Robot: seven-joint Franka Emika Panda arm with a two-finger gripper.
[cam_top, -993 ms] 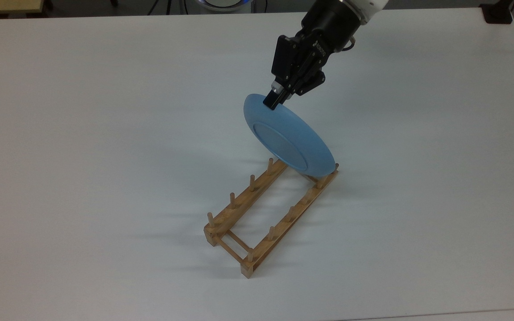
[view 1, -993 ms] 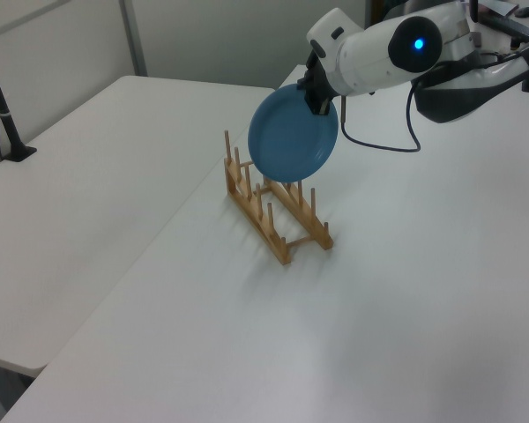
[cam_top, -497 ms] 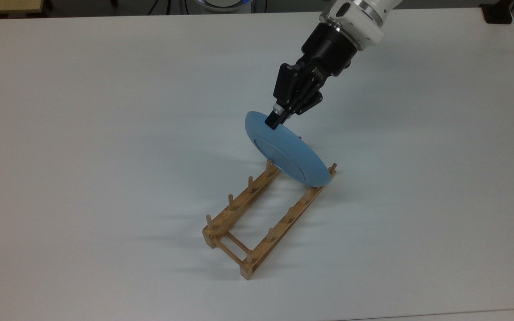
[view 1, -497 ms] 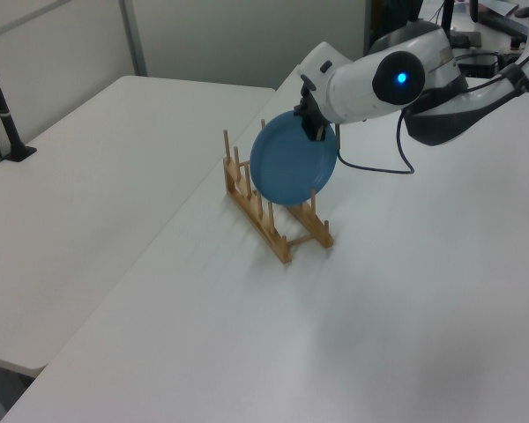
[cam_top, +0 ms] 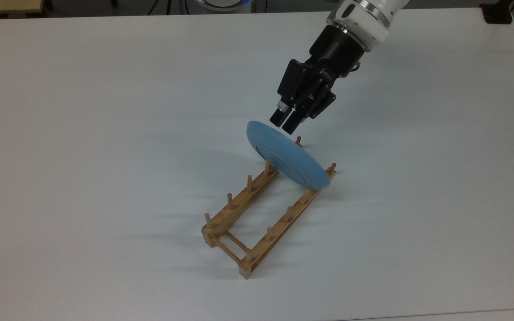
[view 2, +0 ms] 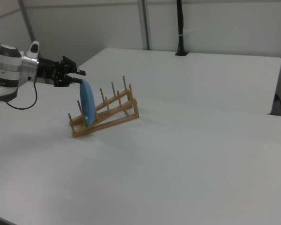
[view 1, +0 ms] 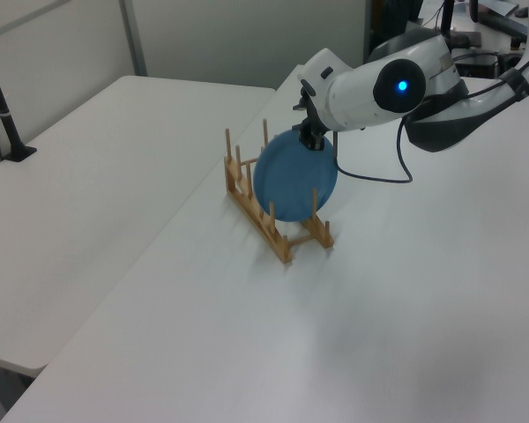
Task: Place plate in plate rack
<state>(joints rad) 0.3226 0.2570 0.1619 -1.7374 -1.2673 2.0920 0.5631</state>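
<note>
Plate (cam_top: pixel 290 156) stands on edge between pegs at the rack's (cam_top: pixel 257 209) end nearest the arm, so pegs prop it. Your gripper (cam_top: pixel 287 121): jaws parted, just above its rim.

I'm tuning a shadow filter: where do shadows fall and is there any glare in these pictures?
Top view: soft shadows of the plate rack pegs stretch toward the top view's left across the table; the plate looks matte. Left view: a blue light glows on the arm above the claw. Right view: the rack's shadow is faint, no glare.
</note>
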